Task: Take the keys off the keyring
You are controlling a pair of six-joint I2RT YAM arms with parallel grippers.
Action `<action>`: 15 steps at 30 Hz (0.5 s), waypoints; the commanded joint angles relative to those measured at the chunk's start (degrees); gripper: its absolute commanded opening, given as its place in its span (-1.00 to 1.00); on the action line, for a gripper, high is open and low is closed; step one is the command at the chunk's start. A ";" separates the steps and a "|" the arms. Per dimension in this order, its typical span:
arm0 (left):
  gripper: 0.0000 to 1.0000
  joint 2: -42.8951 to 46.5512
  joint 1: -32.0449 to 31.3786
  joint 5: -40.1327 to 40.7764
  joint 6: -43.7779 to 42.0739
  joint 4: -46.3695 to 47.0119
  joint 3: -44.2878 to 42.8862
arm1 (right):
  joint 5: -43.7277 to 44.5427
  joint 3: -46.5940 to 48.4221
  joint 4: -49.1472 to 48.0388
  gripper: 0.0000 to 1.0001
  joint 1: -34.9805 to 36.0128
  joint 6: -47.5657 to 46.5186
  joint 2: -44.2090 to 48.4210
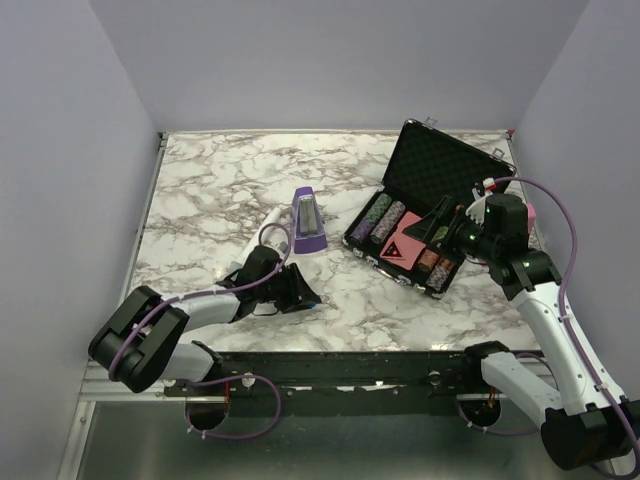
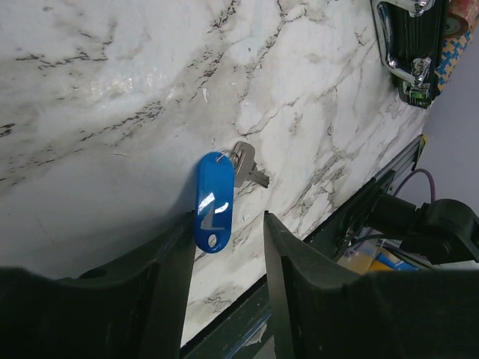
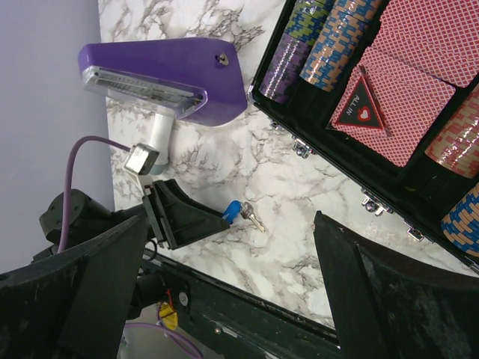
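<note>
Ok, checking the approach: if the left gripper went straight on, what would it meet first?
Probably the blue tag, partly between the fingers of the left gripper; the key lies just beyond.

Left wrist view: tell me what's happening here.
The left gripper is down at the marble table, its open jaws straddling a blue key tag with a small silver key on its ring. Nothing is gripped yet. The right gripper hovers open above the poker chip case, holding nothing.
</note>
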State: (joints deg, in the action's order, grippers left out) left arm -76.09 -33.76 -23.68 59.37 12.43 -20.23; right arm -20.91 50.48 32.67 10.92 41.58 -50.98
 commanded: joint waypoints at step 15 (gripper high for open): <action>-0.97 -2.48 -0.78 0.13 -3.91 -2.92 -2.18 | -2.91 -2.14 -0.67 1.00 0.24 -0.27 0.18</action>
State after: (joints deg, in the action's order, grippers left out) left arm -78.98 -34.06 -24.25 57.52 12.49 -21.21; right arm -21.41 49.36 32.67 10.92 41.56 -50.98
